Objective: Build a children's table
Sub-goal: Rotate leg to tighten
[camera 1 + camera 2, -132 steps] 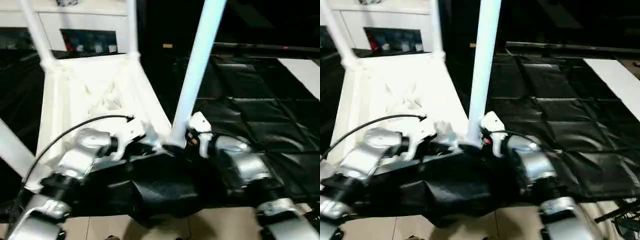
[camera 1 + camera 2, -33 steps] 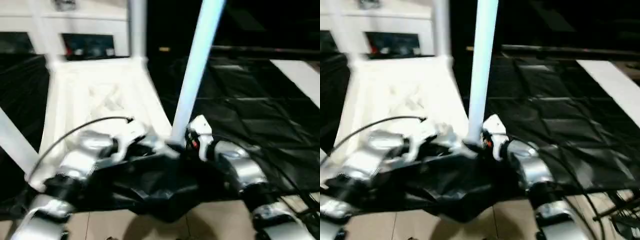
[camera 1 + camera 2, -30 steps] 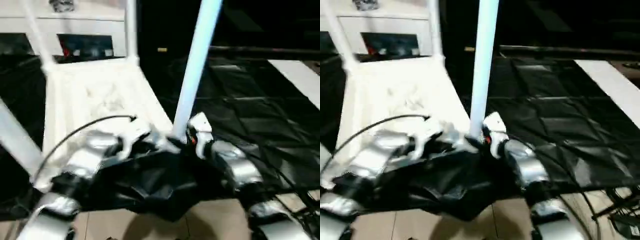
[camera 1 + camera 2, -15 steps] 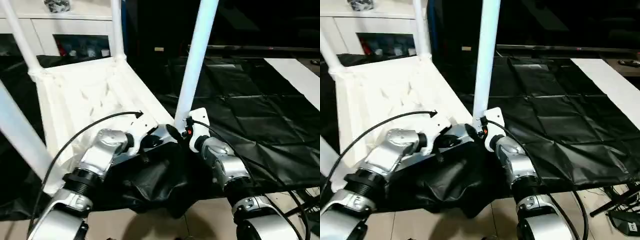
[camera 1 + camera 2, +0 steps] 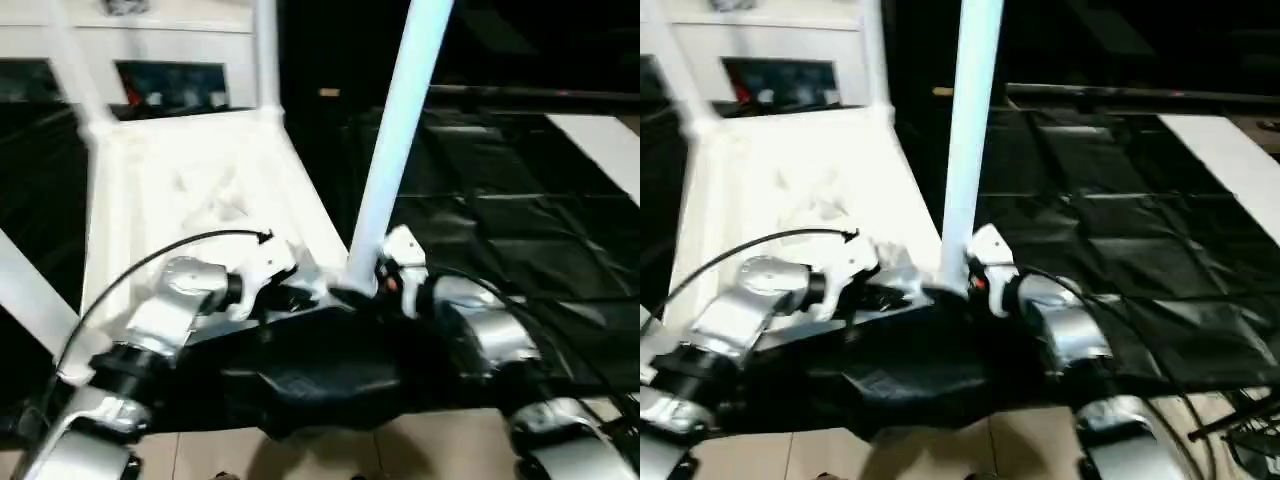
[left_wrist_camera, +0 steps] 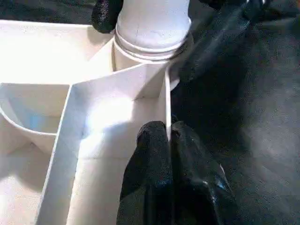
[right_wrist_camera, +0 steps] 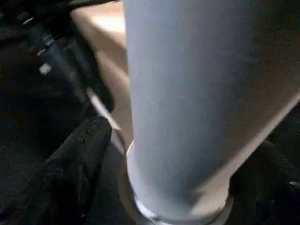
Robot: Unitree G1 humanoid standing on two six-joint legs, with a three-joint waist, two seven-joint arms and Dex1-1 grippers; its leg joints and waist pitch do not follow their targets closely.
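Our right gripper (image 7: 183, 154) holds its fingers open around the near-right leg (image 5: 400, 140), which stands in its corner socket, while our left gripper (image 6: 169, 140) stays pinched shut on the upturned table top's (image 5: 190, 190) near rim, so this leg looks seated.

A black sheet covers the work table across the right and centre of the frame, bunched into a crumpled heap (image 5: 320, 380) at lower centre. Beige floor tiles (image 5: 400, 450) show along the bottom edge. At upper left stands a white cabinet (image 5: 170, 45) with a dark glass door (image 5: 175, 85). A white strip (image 5: 1230, 165) lies at the right edge.
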